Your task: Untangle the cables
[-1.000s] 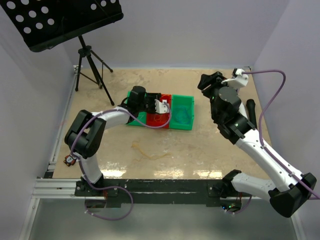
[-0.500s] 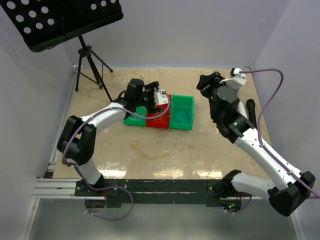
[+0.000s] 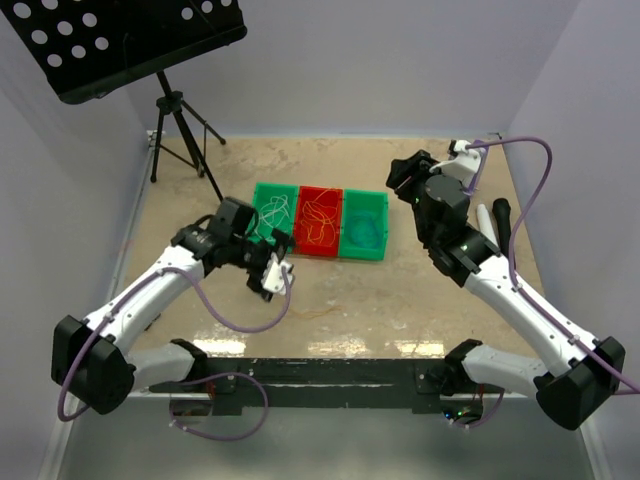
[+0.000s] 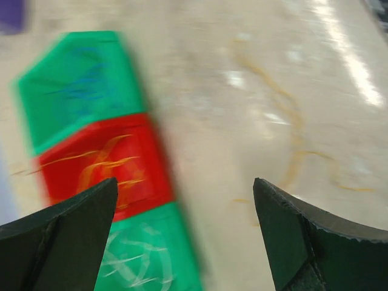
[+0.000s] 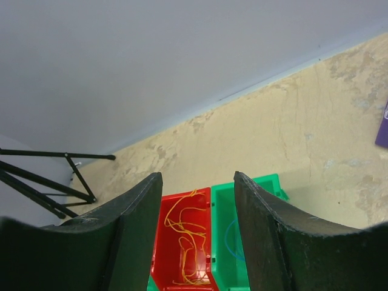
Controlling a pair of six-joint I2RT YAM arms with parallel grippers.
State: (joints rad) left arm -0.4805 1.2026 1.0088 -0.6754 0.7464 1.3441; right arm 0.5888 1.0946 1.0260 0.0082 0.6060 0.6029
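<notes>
Nearest the arm bases, a loose cord (image 4: 297, 153), yellow-orange, lies curled on the desk (image 3: 400, 300) at about 6 o'clock from the row of bins. The top view shows it only as a faint trace; the left wrist view, though blurred, shows it plainly. The left hand (image 3: 272, 280) hangs over the desk at 7 o'clock from the bins, just beside that cord. In its own view the fingers (image 4: 66, 230) stand wide apart with nothing between them.

Past it, three bins sit side by side, touching. The left bin (image 3: 275, 186), green, holds the white cord (image 3: 278, 212). The red bin (image 3: 320, 188) holds the yellow cord (image 3: 318, 218). The right bin (image 3: 365, 192), green, holds the blue cord (image 3: 365, 235). The right wrist view shows the red and right bins only in part; the white cord is hidden there.

The right hand (image 3: 400, 178) is raised at 2 o'clock from the bins, partly open and empty; its wrist view shows bare space between the fingers (image 5: 136, 230).

Farthest off, at 10 o'clock, stands a music stand (image 3: 130, 40); the right wrist view catches only its legs.
</notes>
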